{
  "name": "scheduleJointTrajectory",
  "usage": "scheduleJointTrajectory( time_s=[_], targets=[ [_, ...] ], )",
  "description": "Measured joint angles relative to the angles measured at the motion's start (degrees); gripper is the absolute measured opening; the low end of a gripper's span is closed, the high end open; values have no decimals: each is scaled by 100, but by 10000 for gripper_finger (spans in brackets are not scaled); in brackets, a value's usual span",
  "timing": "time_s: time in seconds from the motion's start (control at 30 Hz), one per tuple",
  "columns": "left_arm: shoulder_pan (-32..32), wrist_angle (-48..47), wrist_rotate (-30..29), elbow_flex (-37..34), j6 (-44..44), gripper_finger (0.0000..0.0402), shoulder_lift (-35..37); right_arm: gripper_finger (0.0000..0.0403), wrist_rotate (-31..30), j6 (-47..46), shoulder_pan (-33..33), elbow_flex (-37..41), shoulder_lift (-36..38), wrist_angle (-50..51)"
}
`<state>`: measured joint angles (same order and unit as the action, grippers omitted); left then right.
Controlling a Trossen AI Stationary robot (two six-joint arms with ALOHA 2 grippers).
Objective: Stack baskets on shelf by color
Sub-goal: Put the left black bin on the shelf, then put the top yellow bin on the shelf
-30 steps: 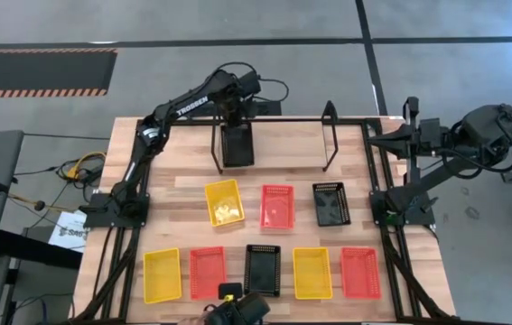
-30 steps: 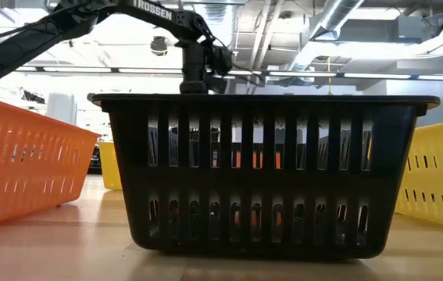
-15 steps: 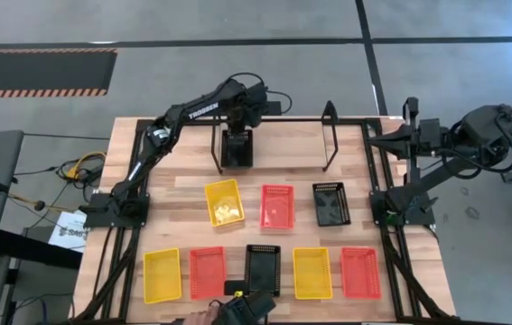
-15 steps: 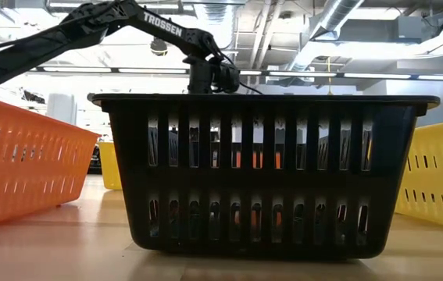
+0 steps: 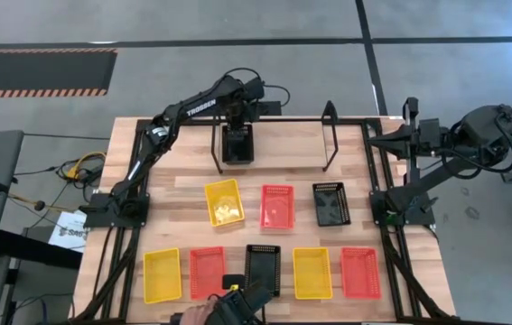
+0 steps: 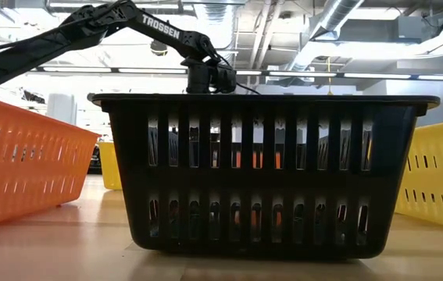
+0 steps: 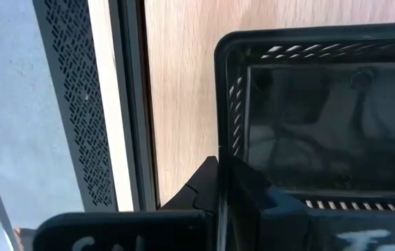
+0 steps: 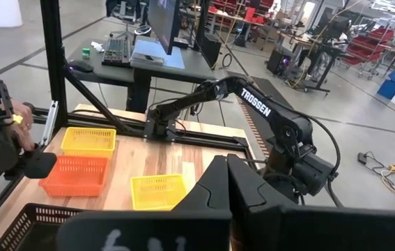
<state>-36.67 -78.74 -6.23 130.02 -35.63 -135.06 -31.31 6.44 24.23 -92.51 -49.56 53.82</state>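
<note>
A: From above: left gripper [image 5: 239, 127] clamped on the rim of a black basket [image 5: 238, 147], held at the left end of the shelf [image 5: 331, 119]. Right gripper [image 5: 406, 135] parked off the table's right edge, fingers pressed together on nothing. Eight more baskets spread on the table [image 5: 183, 144], three in a middle row, five along the near edge.

B: Risk there?

A: Catching a shelf post on the way down, or slipping out of a one-edge pinch and landing crooked.

B: From table height?

A: Mostly blocked by a near black basket [image 6: 264, 172]; left arm visible above it, gripper probably behind the rim.

B: Left wrist?

A: Fingers [image 7: 242, 192] nipped over the held basket's wall, wood below. Release too high and tipping follows.

B: Right wrist?

A: Closed fingers, left arm far across the table.

B: Change over the last second?

A: Basket lowered a little at the shelf; a person's hand [image 5: 197, 315] still at the near edge.
</note>
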Motion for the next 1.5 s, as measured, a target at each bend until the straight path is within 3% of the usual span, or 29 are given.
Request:
scheduleJointTrajectory(
  time_s=[0.37, 1.03, 1.23, 1.5],
  targets=[
    [10, 7, 205, 0, 229, 6, -2, 1, 0, 0, 0, 0, 0, 0],
    [148, 154, -60, 15, 253, 142, -22, 1, 0, 0, 0, 0, 15, 20],
    [218, -60, -60, 471, 406, 158, -11, 1, 0, 0, 1, 0, 13, 75],
    [287, -93, -167, 460, 906, 160, 450, 1, 0, -2, 1, 0, 13, 81]
  ],
)
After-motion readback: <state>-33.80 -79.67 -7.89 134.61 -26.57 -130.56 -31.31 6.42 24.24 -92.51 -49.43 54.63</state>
